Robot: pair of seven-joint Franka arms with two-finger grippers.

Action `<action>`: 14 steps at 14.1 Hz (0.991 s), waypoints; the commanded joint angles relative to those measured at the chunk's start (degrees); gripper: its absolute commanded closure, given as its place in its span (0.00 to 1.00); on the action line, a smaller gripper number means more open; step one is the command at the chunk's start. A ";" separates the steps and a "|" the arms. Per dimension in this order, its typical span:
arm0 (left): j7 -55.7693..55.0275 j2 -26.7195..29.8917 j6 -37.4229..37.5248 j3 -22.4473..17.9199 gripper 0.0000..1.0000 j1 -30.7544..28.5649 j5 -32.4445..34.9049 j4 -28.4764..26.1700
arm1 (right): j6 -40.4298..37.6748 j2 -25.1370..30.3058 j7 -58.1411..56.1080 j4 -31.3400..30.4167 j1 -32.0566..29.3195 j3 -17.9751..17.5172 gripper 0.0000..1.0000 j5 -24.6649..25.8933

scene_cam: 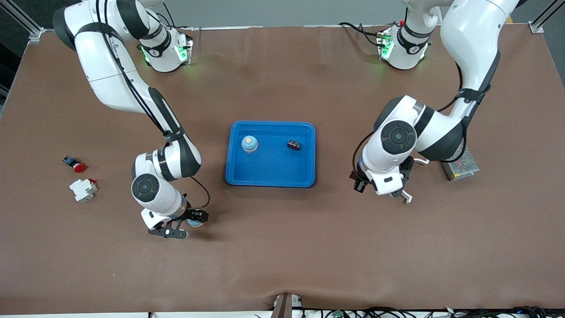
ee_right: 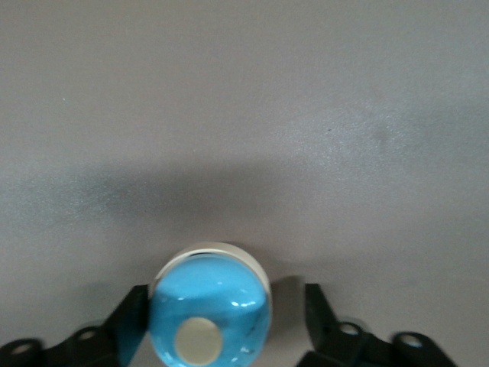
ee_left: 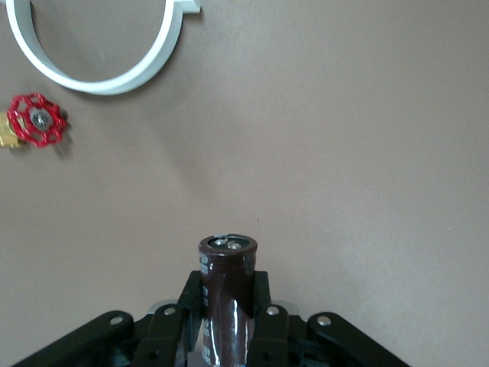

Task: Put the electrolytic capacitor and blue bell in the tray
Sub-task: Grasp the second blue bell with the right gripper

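Okay: blue bell (scene_cam: 194,223) sits on the worktop, outside the tray (scene_cam: 270,174), nearer the front camera than the tray and toward the right arm's end. Glossy blue dome, pale round button on top, pale rim underneath. No lettering on it.

Right gripper (ee_right: 227,302) is down around the bell. One of its fingers (ee_right: 131,321) looks to be against the bell's side, the other stands off with a visible gap, so not clamped yet.

Electrolytic capacitor (ee_left: 228,267): dark brown cylinder, silvery terminals at the end. It is grasped by the left gripper (ee_left: 228,306), fingers (ee_left: 260,294) pressed on both sides of the body. There's print on the sleeve, but it is unreadable. It hangs over bare worktop toward the left arm's end, not over the tray.

Tray sits mid-worktop between the two arms. Inside it are a blue domed item with a pale top (scene_cam: 250,143) and a small dark component (scene_cam: 294,144), well apart from each other.

Left wrist view also shows a white ring (ee_left: 164,57) lying flat and a small red handwheel valve (ee_left: 37,120) near it.

At the right arm's end are a red push-button (scene_cam: 78,167) and a white block with a red tab (scene_cam: 83,190), near each other. At the left arm's end is a metal mesh box (scene_cam: 463,164), partly under the arm, with no legible label.
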State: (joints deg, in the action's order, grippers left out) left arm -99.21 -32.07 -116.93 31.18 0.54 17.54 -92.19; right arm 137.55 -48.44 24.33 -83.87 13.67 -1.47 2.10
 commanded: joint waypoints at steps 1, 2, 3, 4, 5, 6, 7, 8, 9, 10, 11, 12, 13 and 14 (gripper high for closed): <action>-2.73 -1.59 1.27 0.02 1.00 2.35 -1.01 2.72 | -0.79 -0.86 -0.25 1.61 -0.84 -0.90 0.47 0.54; -3.52 -2.02 1.27 0.02 1.00 2.71 -1.01 2.81 | -0.70 -0.86 -0.08 1.52 -0.84 -0.90 0.61 0.28; -3.53 -2.11 1.10 0.02 1.00 2.80 -0.40 2.81 | -0.70 -0.86 0.27 1.52 -0.75 -0.90 0.81 0.02; -3.53 -2.20 0.75 0.02 1.00 3.41 -0.22 2.81 | -0.79 -0.86 0.45 1.52 -0.75 -0.99 1.00 -0.25; -3.62 -2.46 0.57 0.02 1.00 4.38 -0.57 2.81 | -0.96 -0.52 0.54 1.61 -0.75 -1.16 1.00 -0.60; -3.97 -3.08 0.48 0.02 1.00 5.17 -0.66 2.81 | -1.40 -0.34 1.15 1.52 -0.58 -1.16 1.00 -1.56; -4.41 -3.26 0.04 -0.07 1.00 6.05 -0.57 2.81 | -1.75 0.27 1.94 1.00 -0.40 -1.34 1.00 -2.79; -4.59 -3.61 -0.74 -0.07 1.00 6.14 -0.49 2.81 | -3.84 1.06 2.90 0.90 0.04 -1.43 1.00 -3.84; -4.85 -3.87 -1.10 -0.07 1.00 6.66 -0.40 2.81 | -7.34 2.03 4.65 0.90 0.22 -1.78 1.00 -4.81; -5.29 -4.22 -1.19 -0.07 1.00 7.37 -0.31 2.89 | -9.73 3.60 6.06 0.82 0.13 -3.08 1.00 -5.60; -5.73 -4.40 -1.37 -0.33 1.00 8.24 -0.22 2.89 | -10.71 5.01 7.90 -0.14 0.13 -4.05 1.00 -6.31; -6.16 -4.92 -2.06 -0.33 1.00 8.60 -0.31 3.16 | -10.55 7.03 10.19 -2.07 0.48 -4.41 1.00 -6.49; -7.21 -5.19 -2.59 -0.33 1.00 9.04 -0.31 3.16 | -10.54 8.70 11.51 -3.48 1.35 -4.85 1.00 -6.49; -7.31 -5.28 -3.29 -0.33 1.00 9.74 -0.13 3.16 | -10.72 10.46 13.09 -4.88 2.06 -4.86 1.00 -6.49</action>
State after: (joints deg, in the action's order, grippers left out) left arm -105.34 -36.35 -119.55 31.18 8.79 17.52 -90.76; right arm 127.14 -43.36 34.09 -83.54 14.75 -5.87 -3.47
